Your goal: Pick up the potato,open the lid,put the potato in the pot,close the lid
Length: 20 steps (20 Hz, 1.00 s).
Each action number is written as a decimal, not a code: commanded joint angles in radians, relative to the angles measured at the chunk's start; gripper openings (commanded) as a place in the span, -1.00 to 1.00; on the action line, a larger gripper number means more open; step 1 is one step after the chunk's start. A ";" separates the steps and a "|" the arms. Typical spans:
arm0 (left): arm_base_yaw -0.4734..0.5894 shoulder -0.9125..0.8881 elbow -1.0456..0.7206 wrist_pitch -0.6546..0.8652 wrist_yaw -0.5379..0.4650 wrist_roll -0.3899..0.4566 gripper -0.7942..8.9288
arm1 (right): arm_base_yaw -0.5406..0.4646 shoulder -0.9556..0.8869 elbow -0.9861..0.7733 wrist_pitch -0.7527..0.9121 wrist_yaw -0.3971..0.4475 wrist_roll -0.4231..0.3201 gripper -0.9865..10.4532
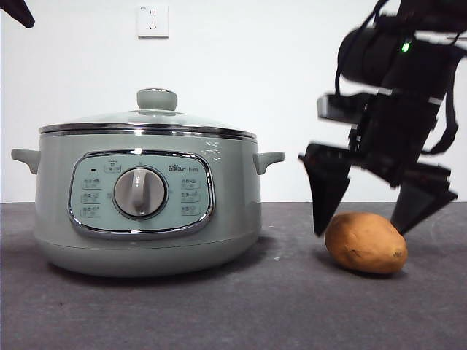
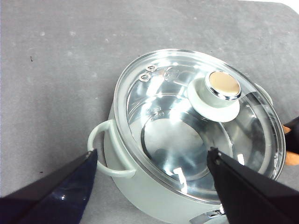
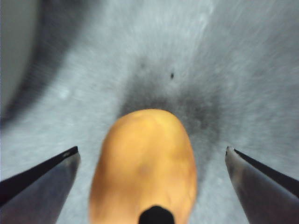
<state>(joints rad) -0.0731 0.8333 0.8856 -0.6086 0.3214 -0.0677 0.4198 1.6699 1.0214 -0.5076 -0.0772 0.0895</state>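
Observation:
The orange-brown potato [image 1: 365, 243] lies on the dark grey table to the right of the pot [image 1: 146, 204]. My right gripper [image 1: 368, 219] is open and hangs just above the potato, one jaw on each side of it, not touching. In the right wrist view the potato [image 3: 145, 163] sits between the two spread jaws of my right gripper [image 3: 152, 156]. The glass lid [image 1: 149, 122] with its pale-green knob [image 1: 157, 98] rests shut on the pot. My left gripper [image 2: 152, 161] is open, high above the lid [image 2: 196, 121]; it shows only as a black tip in the front view [image 1: 16, 11].
The pot's side handles [image 1: 268, 159] stick out left and right. A white wall with a socket [image 1: 152, 21] stands behind the table. The grey table surface [image 1: 233, 306] runs in front of the pot and potato.

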 commanded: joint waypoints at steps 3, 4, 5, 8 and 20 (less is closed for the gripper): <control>0.000 -0.001 0.003 0.001 0.001 0.008 -0.02 | 0.002 0.026 -0.002 0.005 0.002 -0.001 -0.83; 0.000 0.000 0.003 0.001 0.001 0.008 -0.02 | 0.002 0.022 -0.002 0.005 0.005 -0.001 -0.85; 0.000 -0.001 0.003 0.001 0.001 0.008 -0.02 | 0.002 0.014 -0.002 0.000 0.006 -0.001 -0.85; 0.000 0.000 0.003 0.005 0.003 0.007 -0.02 | 0.002 -0.047 -0.002 -0.042 0.005 0.006 -0.85; -0.212 0.260 0.034 0.352 0.071 -0.127 -0.03 | 0.002 -0.356 -0.002 -0.238 0.005 0.014 -0.85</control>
<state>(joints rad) -0.2790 1.0870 0.9169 -0.2691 0.3969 -0.1848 0.4198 1.3121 1.0210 -0.7464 -0.0750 0.0937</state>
